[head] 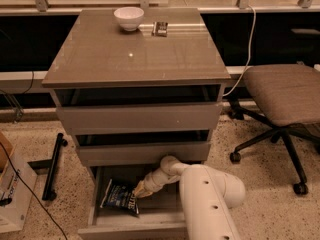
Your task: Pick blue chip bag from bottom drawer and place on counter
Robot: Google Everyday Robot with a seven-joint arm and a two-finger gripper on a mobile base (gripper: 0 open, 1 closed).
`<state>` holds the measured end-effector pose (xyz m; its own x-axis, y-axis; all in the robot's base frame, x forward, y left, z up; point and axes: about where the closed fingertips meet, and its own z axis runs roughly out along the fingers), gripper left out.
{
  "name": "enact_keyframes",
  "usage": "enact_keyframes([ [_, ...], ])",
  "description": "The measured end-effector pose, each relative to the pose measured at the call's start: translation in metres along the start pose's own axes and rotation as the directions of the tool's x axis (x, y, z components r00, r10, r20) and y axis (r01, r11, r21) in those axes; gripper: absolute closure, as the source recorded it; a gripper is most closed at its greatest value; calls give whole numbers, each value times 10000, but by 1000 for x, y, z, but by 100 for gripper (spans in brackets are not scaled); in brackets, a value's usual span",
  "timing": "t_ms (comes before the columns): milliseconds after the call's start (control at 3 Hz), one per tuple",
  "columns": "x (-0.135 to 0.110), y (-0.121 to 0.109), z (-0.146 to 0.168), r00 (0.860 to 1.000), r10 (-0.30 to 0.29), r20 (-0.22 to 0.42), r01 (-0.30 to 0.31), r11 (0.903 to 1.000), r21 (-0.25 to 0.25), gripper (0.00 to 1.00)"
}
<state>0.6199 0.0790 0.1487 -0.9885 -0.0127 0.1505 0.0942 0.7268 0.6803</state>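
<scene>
The blue chip bag [119, 197] lies flat on the left side of the open bottom drawer [131, 228], dark navy with white lettering. My white arm reaches down into the drawer from the lower right. The gripper [138, 190] is at the bag's right edge, touching or just over it. The glossy grey-brown counter [135, 54] tops the cabinet above.
A white bowl [128, 18] and a small dark metallic object [160, 28] sit at the counter's back edge. The two upper drawers are slightly open. An office chair [285, 94] stands to the right. A black bar [53, 166] and a box lie on the floor left.
</scene>
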Motion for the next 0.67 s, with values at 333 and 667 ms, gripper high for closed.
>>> enact_keyframes([
  [333, 3, 3, -18, 9998, 157, 117, -155, 9996, -220, 98],
  [667, 20, 12, -62, 9995, 37, 324, -20, 9987, -517, 100],
])
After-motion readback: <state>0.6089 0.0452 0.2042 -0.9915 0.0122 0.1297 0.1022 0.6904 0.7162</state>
